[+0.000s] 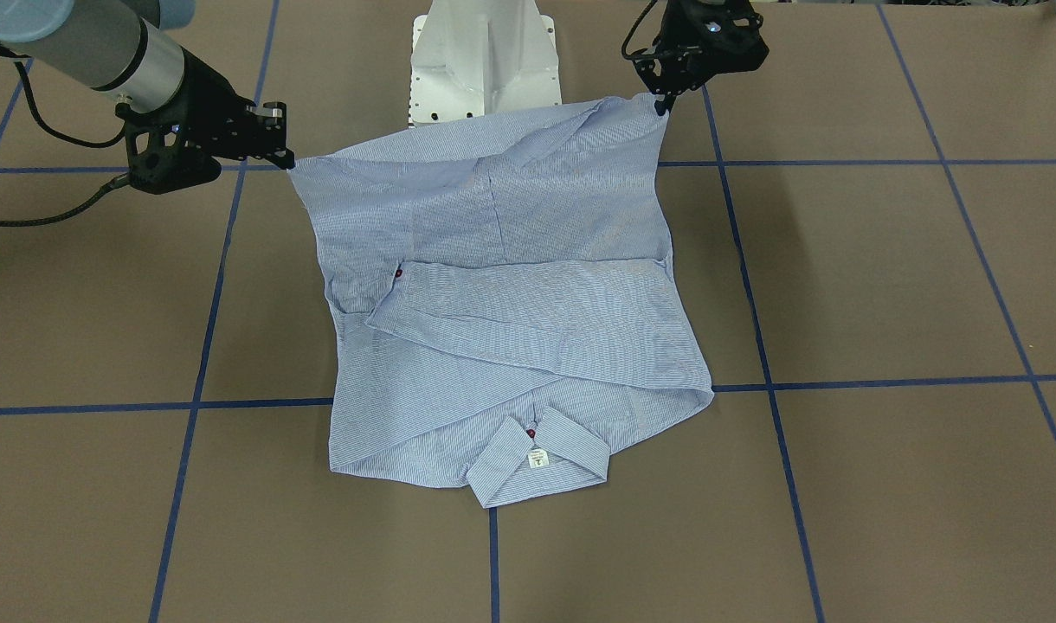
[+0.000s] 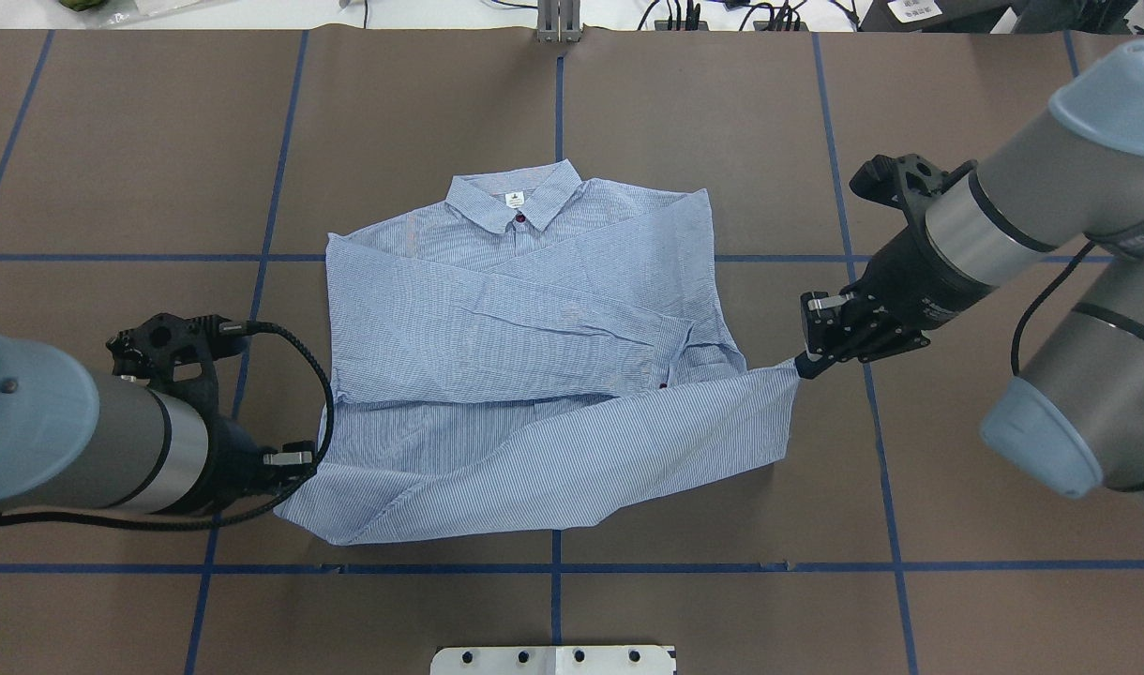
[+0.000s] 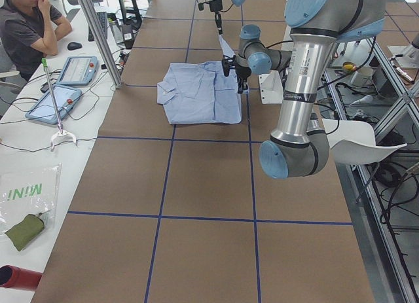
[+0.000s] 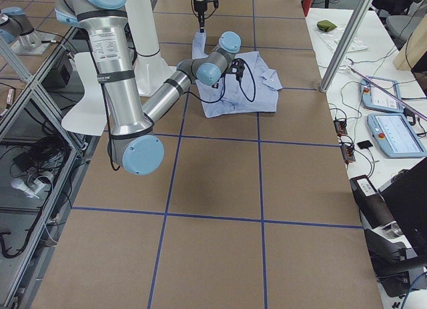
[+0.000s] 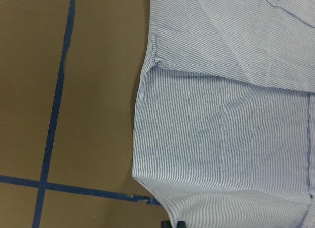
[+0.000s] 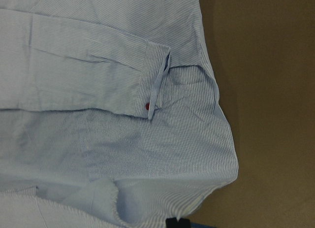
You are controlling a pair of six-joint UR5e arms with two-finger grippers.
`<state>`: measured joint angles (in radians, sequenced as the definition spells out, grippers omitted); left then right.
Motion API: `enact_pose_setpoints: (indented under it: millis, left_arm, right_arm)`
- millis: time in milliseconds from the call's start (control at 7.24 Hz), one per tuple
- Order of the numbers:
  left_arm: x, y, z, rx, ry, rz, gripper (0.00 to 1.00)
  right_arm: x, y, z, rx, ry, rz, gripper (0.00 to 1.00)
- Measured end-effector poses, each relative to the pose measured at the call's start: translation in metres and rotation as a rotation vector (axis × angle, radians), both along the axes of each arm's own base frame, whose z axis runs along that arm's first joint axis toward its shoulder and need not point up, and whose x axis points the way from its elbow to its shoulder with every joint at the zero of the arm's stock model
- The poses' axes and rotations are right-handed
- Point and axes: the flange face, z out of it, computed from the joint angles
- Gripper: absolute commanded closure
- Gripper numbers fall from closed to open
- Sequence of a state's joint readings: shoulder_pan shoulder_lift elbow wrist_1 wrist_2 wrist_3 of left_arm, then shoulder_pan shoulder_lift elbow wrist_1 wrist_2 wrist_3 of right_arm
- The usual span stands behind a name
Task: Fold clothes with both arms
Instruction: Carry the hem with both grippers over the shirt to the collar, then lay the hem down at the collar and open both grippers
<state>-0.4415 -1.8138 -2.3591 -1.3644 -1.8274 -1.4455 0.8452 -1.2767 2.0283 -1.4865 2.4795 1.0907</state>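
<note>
Overhead exterior puts the shirt (image 2: 534,319) near the middle of the table (image 2: 956,112). Its collar (image 2: 516,199) points to the far edge, away from the robot, and its hem (image 1: 459,147) lies on the robot's side. Both sleeves (image 2: 497,323) are folded in across the chest, so the side folds look done.

The left gripper (image 2: 302,466) has its fingers closed down tight on one hem corner. The right gripper (image 2: 801,367) is pinched the same way on the other corner. In the front-facing view the lower part of the shirt rises off the table to those two corners, with some slack sagging between them. The upper body and collar lie flat.

I judge the step in hand to be the bottom fold, with the hem picked up and ready to go over toward the collar.

- **Next move:** both arms likely need to travel together toward the far edge, level and at a matched pace, so the hem stays straight and the fold line runs square across the body.
- **Risks:** uneven travel would skew the fold, and dragging could pull the sleeves out of place.
- **Release:** it should come only once the hem lies on the chest near the collar.
</note>
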Motion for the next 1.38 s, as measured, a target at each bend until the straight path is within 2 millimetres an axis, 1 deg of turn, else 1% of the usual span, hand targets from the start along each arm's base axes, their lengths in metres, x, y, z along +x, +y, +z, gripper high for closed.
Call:
enact_pose_setpoints:
  millis: [138, 276, 414, 552, 691, 967, 1105, 1243, 1381]
  left_arm:
    - [0.006, -0.028, -0.002, 0.028, -0.012, -0.020, 1.00]
    - [0.013, -0.060, -0.002, 0.056, -0.036, -0.035, 1.00]
    - [0.014, -0.089, 0.003, 0.086, -0.068, -0.040, 1.00]
    - [0.009, -0.115, 0.013, 0.116, -0.104, -0.039, 1.00]
    - [0.004, -0.138, 0.026, 0.140, -0.140, -0.030, 1.00]
    - [0.003, -0.173, 0.050, 0.175, -0.171, -0.023, 1.00]
    - [0.006, -0.190, 0.058, 0.184, -0.172, -0.033, 1.00]
    - [0.011, -0.206, 0.062, 0.192, -0.172, -0.041, 1.00]
    - [0.015, -0.220, 0.065, 0.204, -0.173, -0.043, 1.00]
  right_arm:
    - [-0.003, -0.025, -0.008, 0.001, 0.000, 0.027, 1.00]
    - [-0.006, -0.046, -0.014, 0.003, 0.001, 0.046, 1.00]
    - [-0.007, -0.064, -0.019, 0.010, 0.001, 0.059, 1.00]
    - [-0.010, -0.078, -0.020, 0.019, 0.005, 0.064, 1.00]
    - [-0.016, -0.094, -0.019, 0.023, 0.014, 0.064, 1.00]
    - [-0.034, -0.123, -0.015, 0.027, 0.040, 0.062, 1.00]
    - [-0.042, -0.137, -0.013, 0.027, 0.055, 0.065, 1.00]
    - [-0.048, -0.151, -0.011, 0.027, 0.067, 0.069, 1.00]
    - [-0.053, -0.165, -0.005, 0.037, 0.069, 0.073, 1.00]
